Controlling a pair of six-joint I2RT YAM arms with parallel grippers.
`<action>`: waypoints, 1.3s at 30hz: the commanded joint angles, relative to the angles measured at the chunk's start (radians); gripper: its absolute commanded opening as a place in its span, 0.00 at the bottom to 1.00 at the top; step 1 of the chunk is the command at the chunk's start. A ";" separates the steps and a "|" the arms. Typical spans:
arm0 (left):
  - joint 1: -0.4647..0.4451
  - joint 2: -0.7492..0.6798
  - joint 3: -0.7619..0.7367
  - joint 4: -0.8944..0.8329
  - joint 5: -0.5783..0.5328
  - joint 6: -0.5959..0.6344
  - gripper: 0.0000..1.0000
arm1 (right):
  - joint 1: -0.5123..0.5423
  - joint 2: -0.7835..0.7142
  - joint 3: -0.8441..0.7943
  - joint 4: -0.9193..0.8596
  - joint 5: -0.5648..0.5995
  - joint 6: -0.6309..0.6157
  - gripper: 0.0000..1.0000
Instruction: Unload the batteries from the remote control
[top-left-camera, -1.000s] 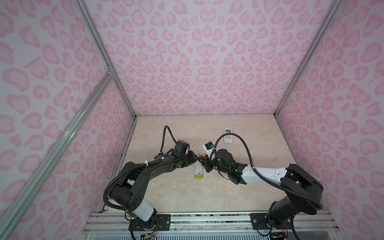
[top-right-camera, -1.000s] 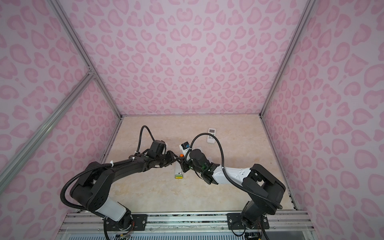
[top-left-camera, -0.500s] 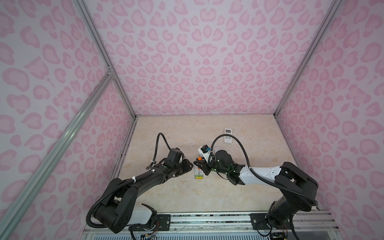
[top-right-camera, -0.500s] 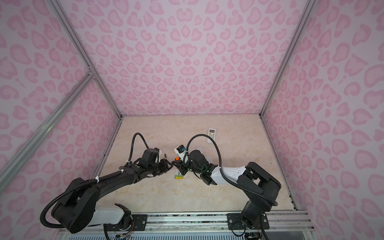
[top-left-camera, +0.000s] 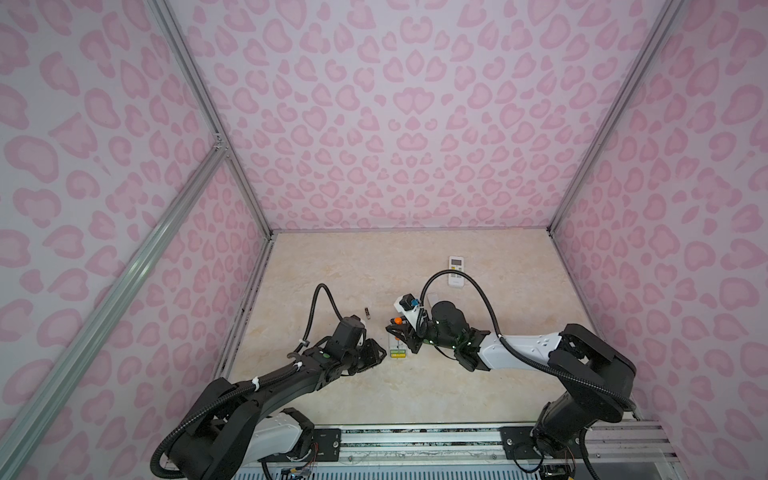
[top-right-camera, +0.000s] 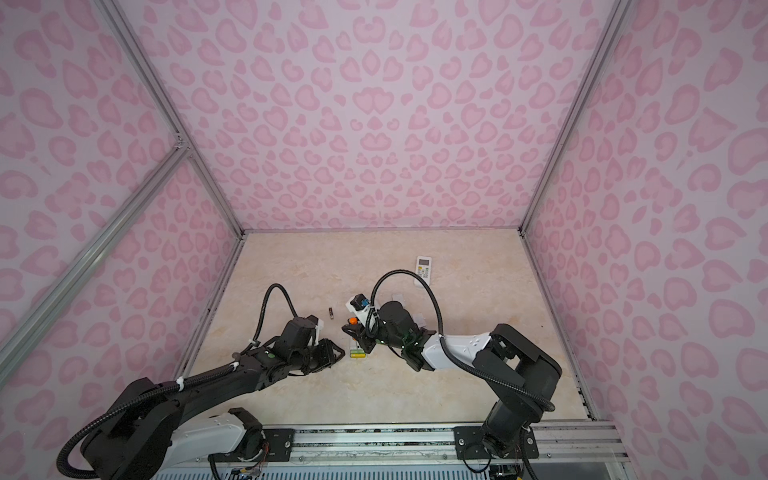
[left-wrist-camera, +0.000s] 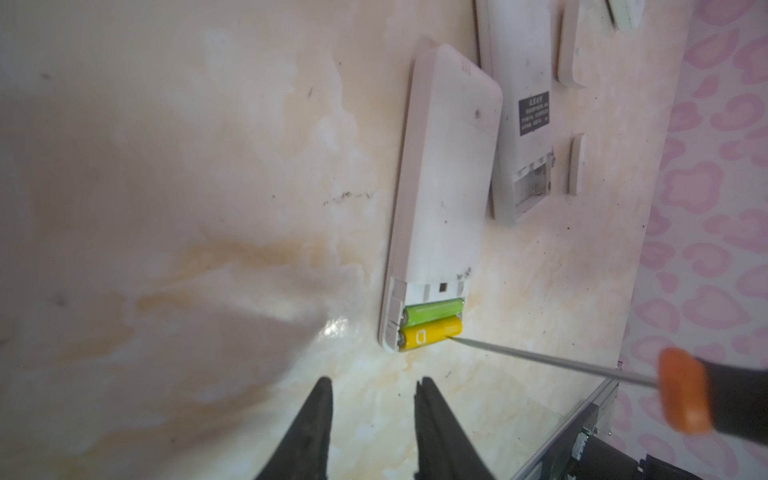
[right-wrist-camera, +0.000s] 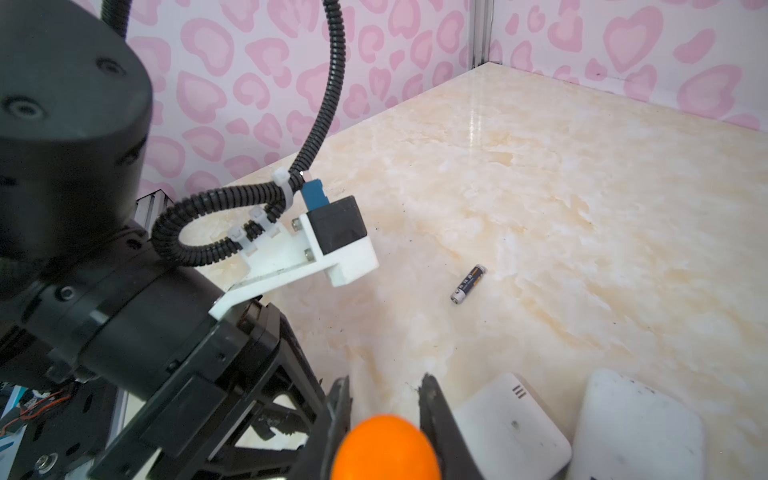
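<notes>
1. The yellow battery (left-wrist-camera: 432, 334) and green battery (left-wrist-camera: 434, 311) lie side by side in the open end bay of the remote (left-wrist-camera: 444, 199).
2. The screwdriver (left-wrist-camera: 685, 390) tip meets the yellow one's end, which we take as prying.
3. The right claw (right-wrist-camera: 385, 382) pinches its orange handle.
4. The left claw (left-wrist-camera: 374, 382) hangs spread and empty nearby, which we judge ready to pick.
5. One black battery (right-wrist-camera: 468, 284) lies loose on the worktop (right-wrist-camera: 582, 187).

slim green cylindrical battery (left-wrist-camera: 434, 311) and slim yellow cylindrical battery (left-wrist-camera: 432, 336) side by side in end bay of white plastic remote (left-wrist-camera: 444, 187), flat on beige marble-look tabletop (left-wrist-camera: 166, 166). tip of orange-handled steel screwdriver (left-wrist-camera: 683, 390) touching yellow one. second white plastic remote (left-wrist-camera: 515, 54) just beside first. small black cylindrical battery (top-left-camera: 367, 313) loose on tabletop, well apart, left and behind.
</notes>
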 joint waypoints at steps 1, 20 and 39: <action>-0.032 -0.007 -0.008 0.012 -0.038 -0.042 0.37 | 0.001 0.000 -0.003 0.020 0.001 -0.028 0.00; -0.223 0.128 0.047 0.112 -0.112 -0.233 0.23 | -0.009 0.066 -0.016 0.042 -0.020 0.007 0.00; -0.229 0.221 0.032 0.222 -0.177 -0.316 0.11 | -0.075 0.116 0.014 -0.005 -0.018 0.196 0.00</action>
